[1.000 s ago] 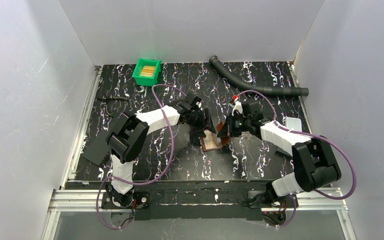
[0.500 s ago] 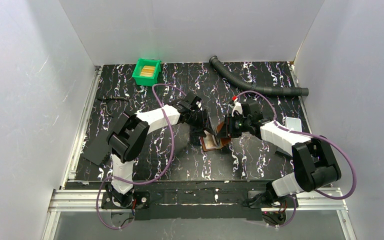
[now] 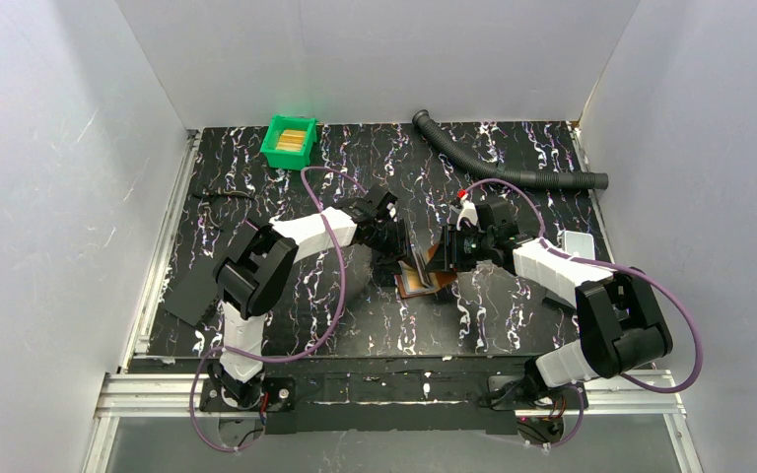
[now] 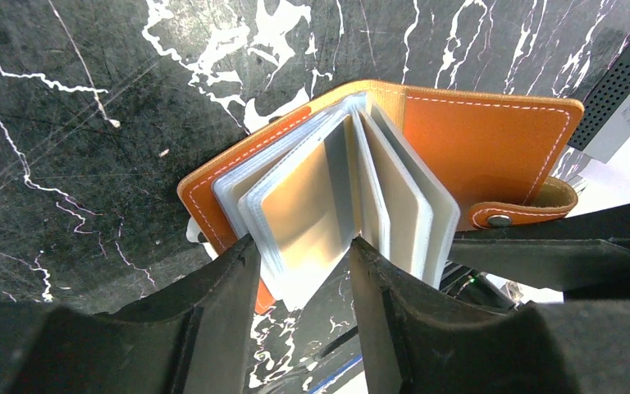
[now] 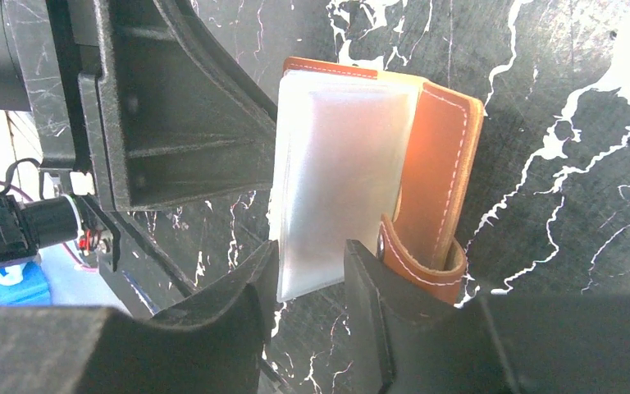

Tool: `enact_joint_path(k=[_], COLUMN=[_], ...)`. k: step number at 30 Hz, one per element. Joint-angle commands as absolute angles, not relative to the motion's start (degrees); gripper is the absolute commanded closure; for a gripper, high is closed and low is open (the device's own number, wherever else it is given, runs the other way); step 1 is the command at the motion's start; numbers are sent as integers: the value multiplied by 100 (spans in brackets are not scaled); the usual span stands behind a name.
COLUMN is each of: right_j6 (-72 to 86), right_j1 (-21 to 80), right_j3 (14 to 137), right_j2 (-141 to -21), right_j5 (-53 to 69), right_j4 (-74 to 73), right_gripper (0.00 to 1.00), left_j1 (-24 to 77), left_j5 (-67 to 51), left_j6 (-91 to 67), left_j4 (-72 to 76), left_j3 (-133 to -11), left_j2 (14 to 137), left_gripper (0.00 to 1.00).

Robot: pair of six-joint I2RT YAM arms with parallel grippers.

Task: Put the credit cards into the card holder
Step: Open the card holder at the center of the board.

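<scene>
**Location.** Card holder (image 3: 422,279) lay open on the surface (image 3: 513,315), centre, between both pincers. Credit cards (image 3: 294,138) sat in the green bin (image 3: 268,148), far L, well apart from the holder.

**Pincers.** L pincer (image 4: 299,263): narrow, part open around a group of clear sleeves (image 4: 312,205). R pincer (image 5: 312,263): narrow, with a sleeve edge between its fingers; cannot tell if clamped.

**Handling (est.).**
- Holder: light, with a soft leather cover likely to spring shut. Hold at the cover edge nr the snap tab (image 4: 500,217).
- Sleeves: floppy and slick, so pinch at the free edge only.
- Cards: thin, stiff and slippery, so take by a short edge.

**Change vs 1 s ago.** The pale page lying flat was less exposed. One sleeve stood as a slanted edge between the pincers. L pincer had shifted slightly lower. Bin unchanged.
</scene>
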State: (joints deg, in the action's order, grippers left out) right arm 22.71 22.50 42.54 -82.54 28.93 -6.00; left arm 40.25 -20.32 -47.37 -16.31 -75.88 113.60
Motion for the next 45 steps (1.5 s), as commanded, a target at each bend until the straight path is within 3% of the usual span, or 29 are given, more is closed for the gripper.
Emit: enact_joint_path(k=[1, 8, 13, 16, 29, 45], right_j6=[2206, 2169, 2175, 2151, 2719, 3105], right_j1=[2267, 2268, 2267, 2268, 1833, 1183], right_j3=[4342, 4338, 4347, 4332, 3963, 3598], right_j2=[-8255, -8116, -8151, -8132, -7899, -7717], right_j5=[2998, 2878, 2838, 2746, 2972, 3781], right_j4=[-532, -625, -671, -717, -319, 214], right_gripper=[56, 58, 76, 81, 80, 58], left_j1=[4043, 4042, 4043, 4044, 4057, 4230], left_j5=[-2070, -2058, -2056, -2082, -2769, -2989], left_j6=[-4651, -4644, -4655, -4658, -4958, -5205], left_j4=[-1687, -1696, -1668, -1651, -998, -755], left_j3=[-7624, -7612, -7533, -7512, -7695, -8272], left_j2=[11254, 11224, 11195, 11116, 10866, 11391], left_gripper=[55, 55, 56, 57, 62, 70])
